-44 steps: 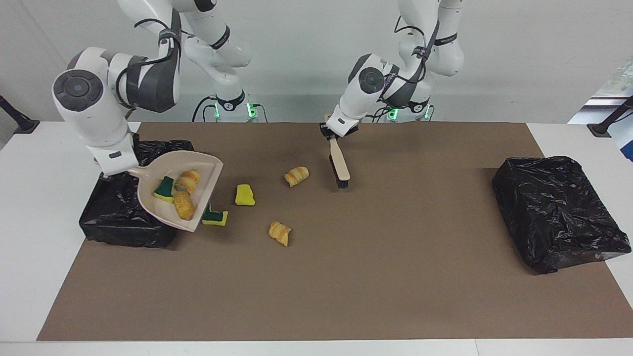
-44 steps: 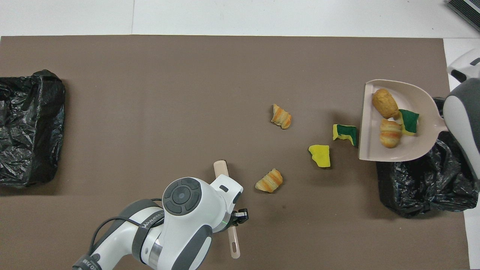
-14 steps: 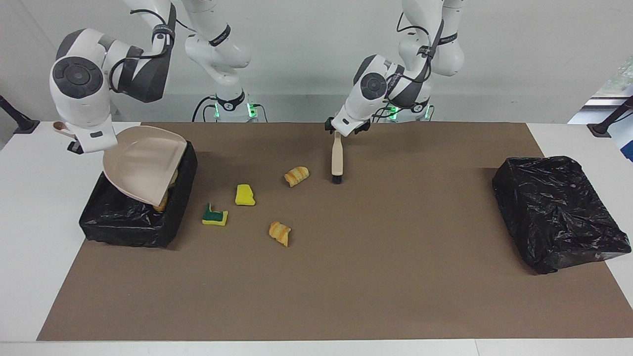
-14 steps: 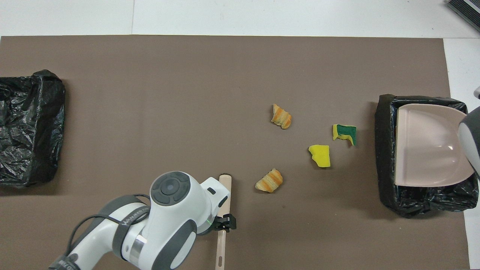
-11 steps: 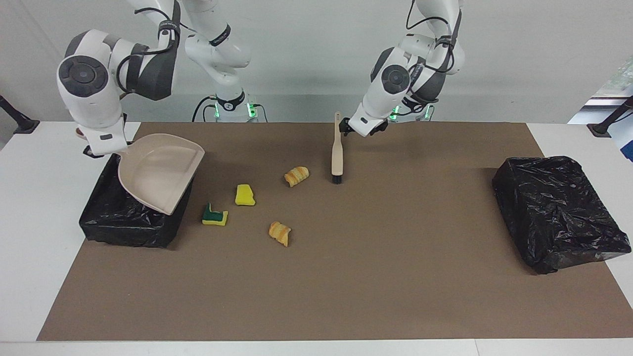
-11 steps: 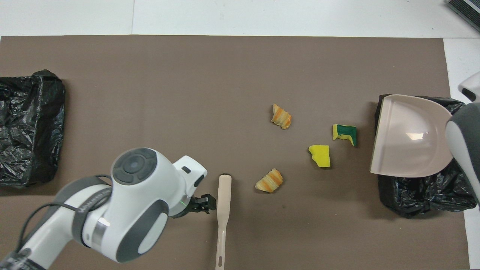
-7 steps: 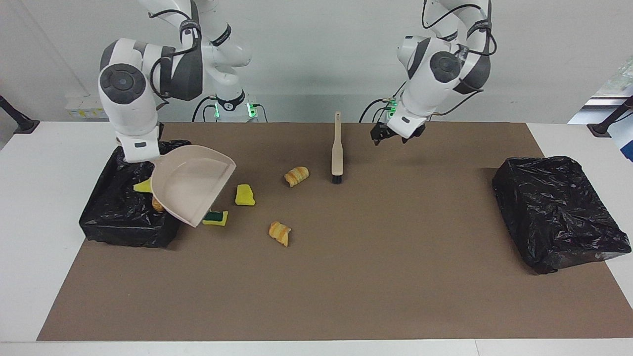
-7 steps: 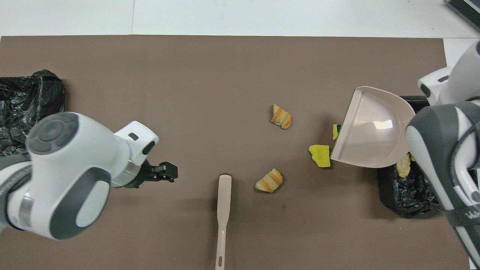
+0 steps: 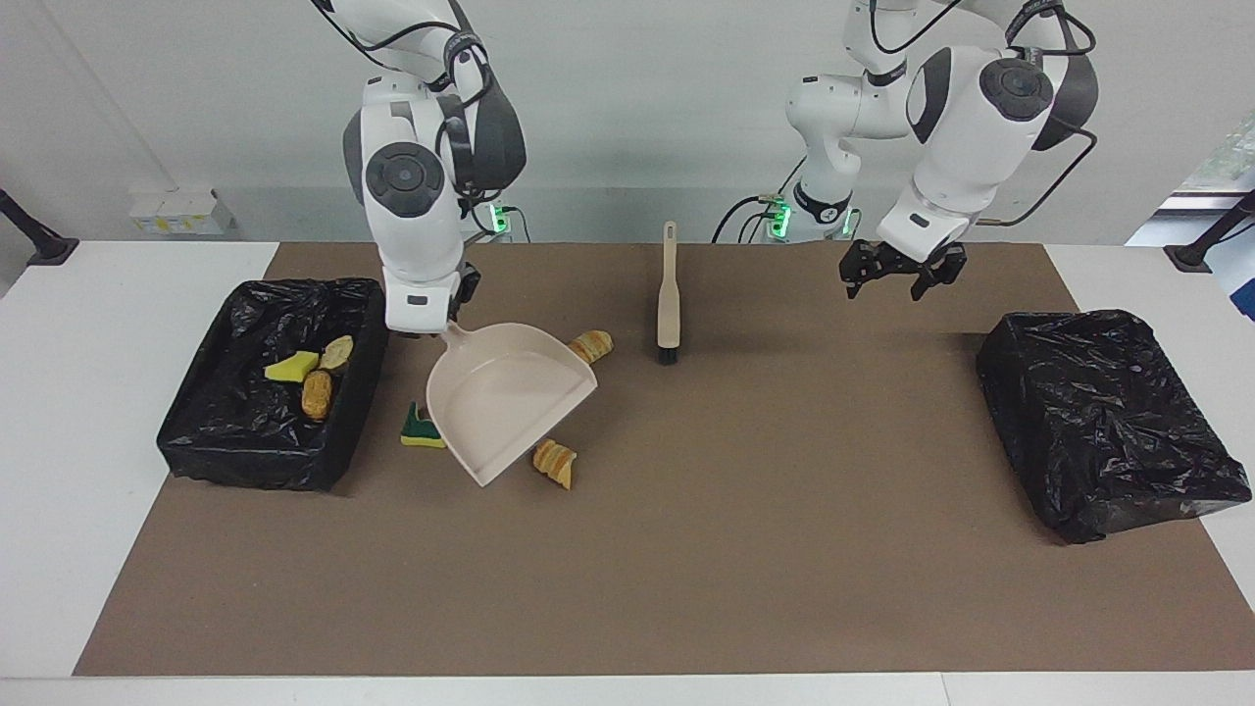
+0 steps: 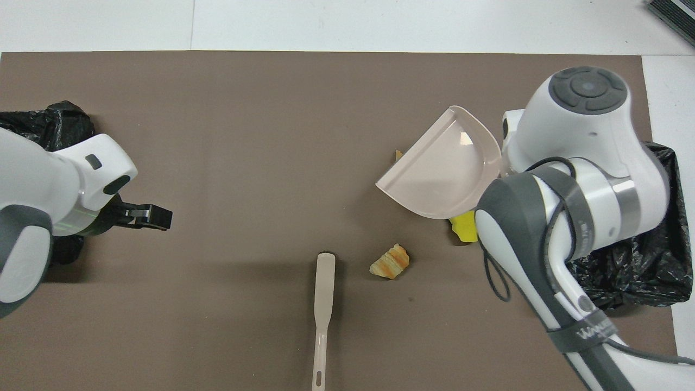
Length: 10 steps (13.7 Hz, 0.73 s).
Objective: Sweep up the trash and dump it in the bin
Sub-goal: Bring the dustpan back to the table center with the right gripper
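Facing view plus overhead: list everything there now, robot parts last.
mat: one, brown; under everything.
open bin: one, black-lined; right arm's end.
bagged bin: one, black; left arm's end.
binned trash: three, yellow, golden-brown; in open bin.
loose trash: four, yellow, green-backed, golden-brown; on mat beside open bin.
dustpan: one, beige; held tilted over loose trash.
brush: one, beige, black bristles; lying on mat.
right gripper: shut on dustpan handle.
left gripper: open, empty, over mat.

Robot lab: two white arms [image 9: 422,186] at a brown-matted table [image 9: 686,549], bare wall.
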{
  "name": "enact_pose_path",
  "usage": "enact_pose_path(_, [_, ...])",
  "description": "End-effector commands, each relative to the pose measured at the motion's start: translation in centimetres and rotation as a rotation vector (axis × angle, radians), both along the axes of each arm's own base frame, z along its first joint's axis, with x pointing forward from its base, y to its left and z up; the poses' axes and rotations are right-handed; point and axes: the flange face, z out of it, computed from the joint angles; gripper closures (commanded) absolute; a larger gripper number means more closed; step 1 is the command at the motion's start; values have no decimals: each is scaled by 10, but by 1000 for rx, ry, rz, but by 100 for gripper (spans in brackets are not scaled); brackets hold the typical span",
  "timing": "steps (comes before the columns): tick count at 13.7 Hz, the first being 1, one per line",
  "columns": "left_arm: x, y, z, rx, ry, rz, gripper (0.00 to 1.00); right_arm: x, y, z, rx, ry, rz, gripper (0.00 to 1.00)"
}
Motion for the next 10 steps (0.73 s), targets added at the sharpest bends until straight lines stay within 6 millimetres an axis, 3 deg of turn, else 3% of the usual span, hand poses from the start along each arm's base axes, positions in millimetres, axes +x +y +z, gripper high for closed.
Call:
enact_pose_path(1, [16,52,32,42,-37,-65,0,5,64,-16,22,-53,-180,100])
enact_pose_path(3, [25,98,55,76,-87,-172,0,10,104,-36,59,-44,-341,100])
enact_pose_path(4, [26,102,58,74,-90,-254,0,10,133,-44,61,-41,-373,100])
enact_pose_path(7, [22,118,89,81,-112,-244,0,21,200,-82,57,-75,-518,100])
enact_pose_path(8, [17,123,85,66,-67,-227,0,25,214,-94,72,-91,-555,100])
enact_pose_path(10, [4,126,84,46,-13,-207,0,23,239,-98,143,-84,-622,100])
